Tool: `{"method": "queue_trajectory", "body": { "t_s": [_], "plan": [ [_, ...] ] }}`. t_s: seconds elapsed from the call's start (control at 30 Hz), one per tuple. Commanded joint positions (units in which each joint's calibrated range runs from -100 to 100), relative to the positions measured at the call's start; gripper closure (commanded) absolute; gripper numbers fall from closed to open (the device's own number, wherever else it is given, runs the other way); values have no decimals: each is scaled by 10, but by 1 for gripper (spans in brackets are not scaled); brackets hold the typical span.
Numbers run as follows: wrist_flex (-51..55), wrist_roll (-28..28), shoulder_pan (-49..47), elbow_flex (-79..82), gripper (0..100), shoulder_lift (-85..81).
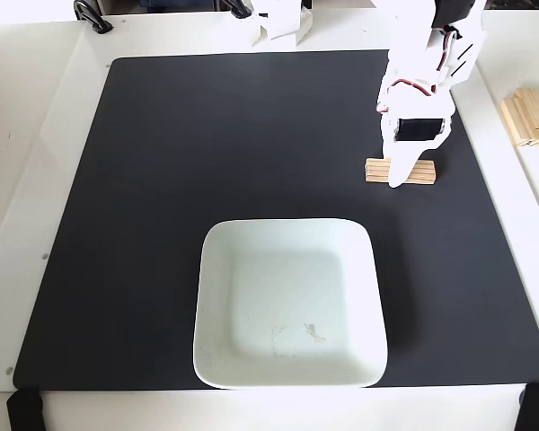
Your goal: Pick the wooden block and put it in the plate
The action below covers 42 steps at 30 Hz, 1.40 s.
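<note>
The wooden block (421,171) is a small pale grooved piece lying flat on the black mat, right of centre and beyond the plate. My white gripper (400,176) comes down from the upper right and stands right at the block. One white finger (399,169) covers the block's middle, so only its left and right ends show. The other finger is hidden, and I cannot tell whether the jaws press on the block. The plate (208,269), a large white square dish with faint specks inside, sits near the front of the mat and holds nothing.
A black mat (162,162) covers most of the white table. Loose pale wooden sticks (532,117) are piled at the right edge, off the mat. A black clamp (93,18) and white arm parts (278,22) sit along the far edge.
</note>
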Motion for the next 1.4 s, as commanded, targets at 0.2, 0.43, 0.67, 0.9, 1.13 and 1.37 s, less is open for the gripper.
{"method": "queue_trajectory", "body": {
  "t_s": [0.2, 0.43, 0.67, 0.9, 1.13, 1.37],
  "plan": [
    [6, 68, -3, 11, 99, -72],
    [-2, 194, 7, 107, 99, -243],
    [-42, 357, 86, 228, 99, -449],
    [-222, 544, 159, 404, 99, -592],
    [-324, 696, 243, 470, 99, -628],
    [-480, 710, 260, 448, 99, -525]
  ]
}}
